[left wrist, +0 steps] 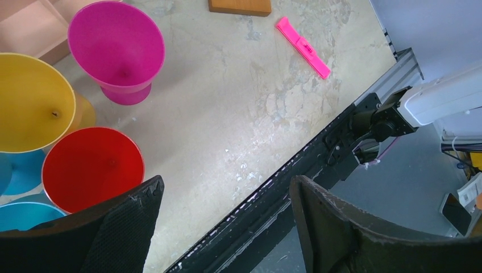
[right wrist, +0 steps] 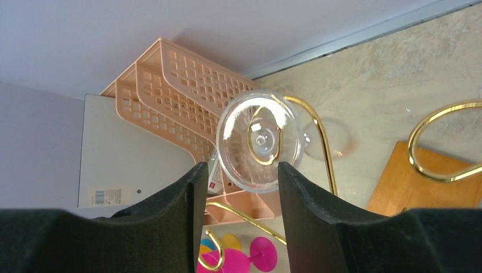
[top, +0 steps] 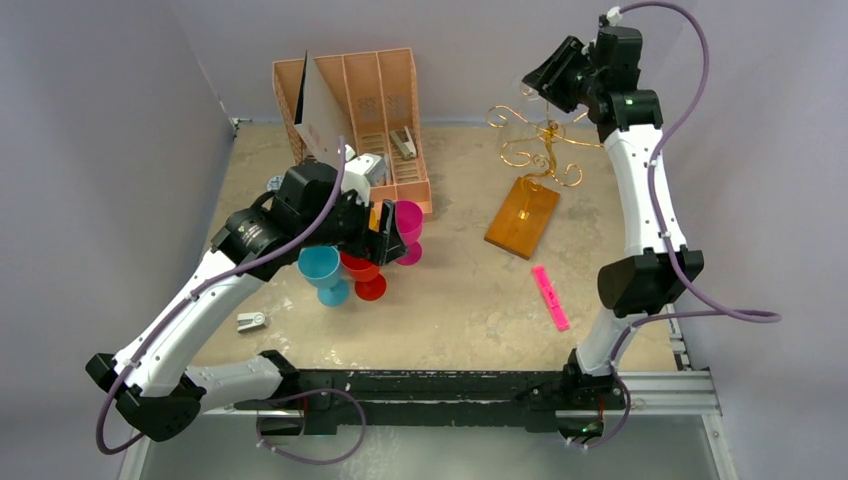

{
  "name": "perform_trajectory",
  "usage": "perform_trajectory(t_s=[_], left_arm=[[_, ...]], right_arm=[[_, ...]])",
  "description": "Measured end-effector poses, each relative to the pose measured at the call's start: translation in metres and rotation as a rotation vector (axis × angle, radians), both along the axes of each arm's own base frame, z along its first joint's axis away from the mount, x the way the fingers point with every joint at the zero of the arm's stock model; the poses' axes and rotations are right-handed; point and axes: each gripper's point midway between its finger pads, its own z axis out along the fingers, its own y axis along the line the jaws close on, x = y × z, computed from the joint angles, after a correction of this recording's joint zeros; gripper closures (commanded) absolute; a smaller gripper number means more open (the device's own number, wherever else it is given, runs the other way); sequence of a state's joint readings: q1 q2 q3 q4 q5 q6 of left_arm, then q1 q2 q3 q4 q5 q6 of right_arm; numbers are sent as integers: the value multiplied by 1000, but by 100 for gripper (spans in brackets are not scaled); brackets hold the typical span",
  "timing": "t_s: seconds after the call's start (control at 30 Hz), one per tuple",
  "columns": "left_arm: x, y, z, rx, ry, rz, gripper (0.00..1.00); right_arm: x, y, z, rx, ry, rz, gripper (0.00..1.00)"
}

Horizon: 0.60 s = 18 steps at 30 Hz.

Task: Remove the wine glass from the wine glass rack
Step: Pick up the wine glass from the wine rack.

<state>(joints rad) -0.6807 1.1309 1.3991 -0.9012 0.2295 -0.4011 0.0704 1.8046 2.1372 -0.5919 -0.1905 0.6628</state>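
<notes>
Step in hand: seat the right gripper (right wrist: 241, 168) on the clear, round-footed wine glass (right wrist: 260, 142). The glass hangs on an upper arm of the wine glass rack (top: 540, 150), a stand of curly gold wire on a flat orange-brown wooden base. This gripper is released, its jaws parted at the glass foot; contact cannot be told. Centre the foot between the jaws and close gently. Then draw the glass along the wire toward its open end, since a skewed pull could snag the wire or tip the rack. The left gripper (left wrist: 225, 182), well left of the rack, is released and grasps nothing. Below it, the magenta plastic goblet (left wrist: 116, 42), yellow plastic goblet (left wrist: 34, 102) and red plastic goblet (left wrist: 91, 168) stand empty. The pink-tan slotted file organiser (top: 385, 90), left of the rack, holds a white flat panel (top: 325, 110) and a small pale item, too small to identify.
</notes>
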Motion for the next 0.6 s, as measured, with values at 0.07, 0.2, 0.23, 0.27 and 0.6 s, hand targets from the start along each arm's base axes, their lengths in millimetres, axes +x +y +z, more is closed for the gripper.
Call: perform_trajectory(t_s=[0.07, 0.2, 0.23, 0.27, 0.6], left_arm=[[0, 2, 0, 4, -3, 7, 19], [2, 4, 0, 13, -9, 22, 18], [2, 5, 0, 15, -9, 24, 18], [3, 5, 0, 16, -10, 26, 18], [4, 4, -2, 23, -6, 28, 16]], right_arm=[[0, 1, -2, -3, 8, -16, 47], [2, -3, -10, -5, 23, -53, 46], [2, -4, -15, -5, 37, -64, 45], [2, -6, -21, -5, 52, -72, 45], [-6, -9, -19, 3, 49, -102, 46]])
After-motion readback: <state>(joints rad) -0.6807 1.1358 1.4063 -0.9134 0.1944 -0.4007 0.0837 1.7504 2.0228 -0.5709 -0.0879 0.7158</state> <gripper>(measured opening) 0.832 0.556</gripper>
